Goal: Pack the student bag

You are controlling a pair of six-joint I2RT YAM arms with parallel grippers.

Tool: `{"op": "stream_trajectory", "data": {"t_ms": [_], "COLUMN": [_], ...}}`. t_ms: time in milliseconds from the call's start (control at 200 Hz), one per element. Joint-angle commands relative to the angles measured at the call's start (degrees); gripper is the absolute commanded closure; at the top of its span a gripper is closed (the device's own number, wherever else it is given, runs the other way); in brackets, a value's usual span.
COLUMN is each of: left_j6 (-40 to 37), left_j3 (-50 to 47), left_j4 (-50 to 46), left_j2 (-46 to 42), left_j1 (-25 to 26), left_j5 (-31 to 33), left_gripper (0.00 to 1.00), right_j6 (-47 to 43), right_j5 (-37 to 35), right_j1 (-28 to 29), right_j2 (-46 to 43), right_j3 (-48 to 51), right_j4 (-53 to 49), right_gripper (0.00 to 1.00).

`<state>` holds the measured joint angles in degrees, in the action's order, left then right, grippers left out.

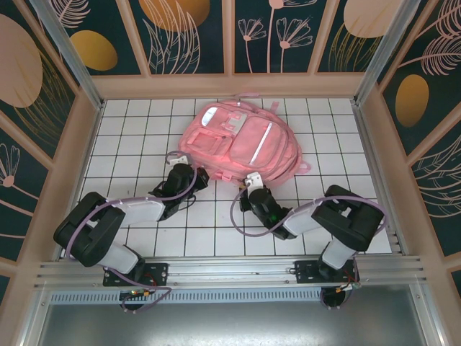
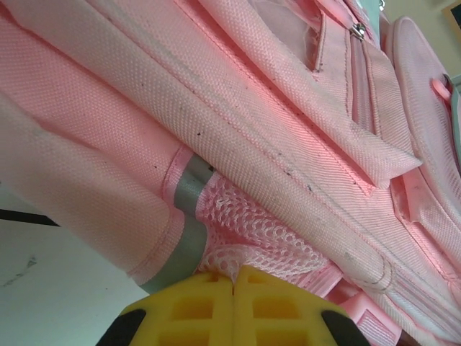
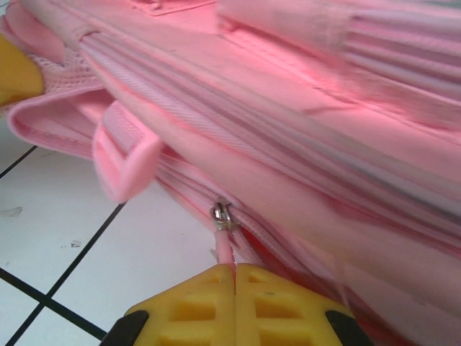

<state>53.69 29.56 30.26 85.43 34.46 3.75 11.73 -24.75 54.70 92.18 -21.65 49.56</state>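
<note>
Toward the far middle of the white tiled table (image 1: 144, 137) lies the student bag (image 1: 241, 140), a pink backpack resting flat with its front pockets and pale strips facing up. Both arms reach to its near edge.

At the bag's left corner, the left gripper (image 2: 234, 277) has its yellow fingers pressed together. A bunch of the mesh side pocket (image 2: 252, 231) is caught right at the seam between them, just below the grey reflective strip (image 2: 186, 216). From the overhead camera this gripper (image 1: 196, 173) sits against the backpack's side.

Over at the near right edge, the right gripper (image 3: 235, 270) is likewise closed, and it pinches the zipper pull (image 3: 225, 249), a thin pink tab running down from the metal slider (image 3: 221, 214) into the fingertips. A pink strap loop (image 3: 126, 158) hangs just to the left of the slider, clear of the grip. Seen from above, this gripper (image 1: 252, 176) touches the bag's lower rim.

My reading is that the opening step is in hand: one claw anchors the fabric while the other readies to run the zip (nothing has yet gone inside, as far as I can judge). The next move calls for the right arm to draw the pull along the line of the zip track rather than away from it, since a thin tab could slip out of the fingers. The left grip needs to hold firm so the light bag does not slide across the tiles instead of unzipping
</note>
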Motion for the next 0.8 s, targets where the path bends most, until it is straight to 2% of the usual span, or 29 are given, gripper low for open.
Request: {"op": "stream_trajectory", "data": {"t_ms": [0, 250, 355, 415, 510, 556, 616, 756, 796], "left_j6": [0.8, 1.6, 0.95, 0.2, -0.69, -0.69, -0.68, -1.71, -2.29], "left_j3": [-0.96, -0.36, 0.22, 0.86, 1.2, 1.24, 0.89, -1.95, -2.88], "left_j4": [-2.42, -6.4, -7.01, -6.86, -4.14, -3.27, -2.69, -1.77, -1.71], "left_j2": [-1.49, -1.15, -0.69, -0.45, 0.05, 0.33, 0.31, -2.82, -4.06], "left_j1": [-2.28, -5.8, -7.93, -8.17, -8.16, -8.18, -8.01, -7.2, -6.75], "left_j5": [6.77, 10.27, 10.67, 9.7, 4.46, 2.25, 0.53, -1.5, -2.12], "left_gripper": [1.0, 1.0, 1.0, 1.0, 1.0, 0.89, 0.7, 0.51, 0.5], "right_j6": [5.57, 12.78, 15.12, 15.52, 15.54, 15.37, 15.28, 13.66, 13.08], "right_j5": [-6.99, -8.38, -6.58, -4.31, -3.28, -3.23, -3.19, -1.34, -0.7], "right_j1": [-1.7, -2.7, -4.03, -4.78, -5.17, -5.21, -5.21, -4.79, -4.69], "right_j2": [-3.47, -15.79, -22.08, -25.3, -28.77, -29.43, -29.72, -28.8, -28.51], "right_j3": [4.18, 11.88, 15.21, 16.86, 17.31, 17.01, 16.61, 14.57, 13.99], "right_j4": [-2.96, -8.05, -9.69, -10.03, -12.46, -13.44, -13.93, -14.28, -14.15], "right_gripper": [1.0, 1.0, 1.0, 1.0, 1.0, 1.0, 0.87, 0.78, 0.76]}}
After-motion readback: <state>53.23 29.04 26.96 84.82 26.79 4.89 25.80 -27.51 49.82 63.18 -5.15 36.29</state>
